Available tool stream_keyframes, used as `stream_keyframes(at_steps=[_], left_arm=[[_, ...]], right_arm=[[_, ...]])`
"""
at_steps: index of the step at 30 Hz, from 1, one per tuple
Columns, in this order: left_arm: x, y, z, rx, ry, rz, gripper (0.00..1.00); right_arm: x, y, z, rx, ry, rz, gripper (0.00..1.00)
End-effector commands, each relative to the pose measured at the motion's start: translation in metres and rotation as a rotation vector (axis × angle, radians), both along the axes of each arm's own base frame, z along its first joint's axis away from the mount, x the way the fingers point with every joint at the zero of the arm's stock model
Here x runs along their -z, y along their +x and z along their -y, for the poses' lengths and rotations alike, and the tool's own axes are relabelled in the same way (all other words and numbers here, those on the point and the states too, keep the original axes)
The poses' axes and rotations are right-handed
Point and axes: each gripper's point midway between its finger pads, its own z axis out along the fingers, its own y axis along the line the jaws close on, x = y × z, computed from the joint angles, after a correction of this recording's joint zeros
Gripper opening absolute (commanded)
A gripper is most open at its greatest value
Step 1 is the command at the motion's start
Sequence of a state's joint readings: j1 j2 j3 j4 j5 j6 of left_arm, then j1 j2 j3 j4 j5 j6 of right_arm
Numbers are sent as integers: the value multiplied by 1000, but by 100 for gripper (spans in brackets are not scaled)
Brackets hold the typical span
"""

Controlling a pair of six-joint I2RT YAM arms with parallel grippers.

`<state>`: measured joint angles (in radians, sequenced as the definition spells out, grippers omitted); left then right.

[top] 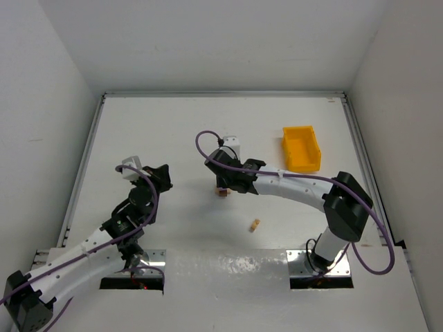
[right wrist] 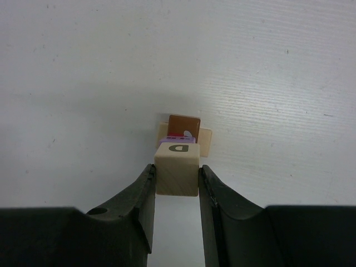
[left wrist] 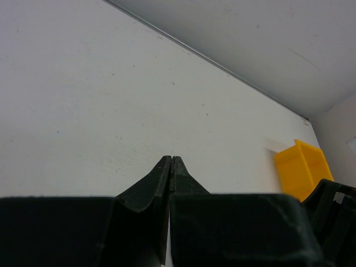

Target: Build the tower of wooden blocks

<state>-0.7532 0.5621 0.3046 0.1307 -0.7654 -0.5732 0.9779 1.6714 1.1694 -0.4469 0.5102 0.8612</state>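
The right jaws are clamped on a pale tan cube [right wrist: 177,169] with a dark letter D printed on its top face, one finger pressed to each side of it. Just beyond that cube stands the wood block tower [right wrist: 184,133]: a dark brown cube [right wrist: 184,124] on top, a thin purple edge [right wrist: 179,138] showing beside it, and a wider pale tan piece [right wrist: 206,140] at the bottom, resting on the white surface [right wrist: 83,83]. The held cube sits right against the tower in the wrist view, though whether it touches it is hard to tell from this angle. From above, the tower [top: 222,194] lies near the middle of the surface, partly under the right arm [top: 297,185]. Another pale tan block [top: 255,225] lies alone nearer the arm bases, well apart from the tower. A yellow bin [top: 302,148] stands at the far right. The left jaws are pressed together on nothing, held over bare surface on the left side.
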Motion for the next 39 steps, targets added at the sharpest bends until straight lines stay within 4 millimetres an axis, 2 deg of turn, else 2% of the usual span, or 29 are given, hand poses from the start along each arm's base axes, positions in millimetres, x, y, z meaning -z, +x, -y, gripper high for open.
stream_keyframes(at_steps=[1, 39], left_arm=[[-10, 0, 6, 19, -31, 26, 0], [-12, -1, 6, 26, -35, 30, 0]], right_arm=[[-19, 6, -17, -2, 66, 29, 28], [-14, 4, -18, 1, 77, 10, 28]])
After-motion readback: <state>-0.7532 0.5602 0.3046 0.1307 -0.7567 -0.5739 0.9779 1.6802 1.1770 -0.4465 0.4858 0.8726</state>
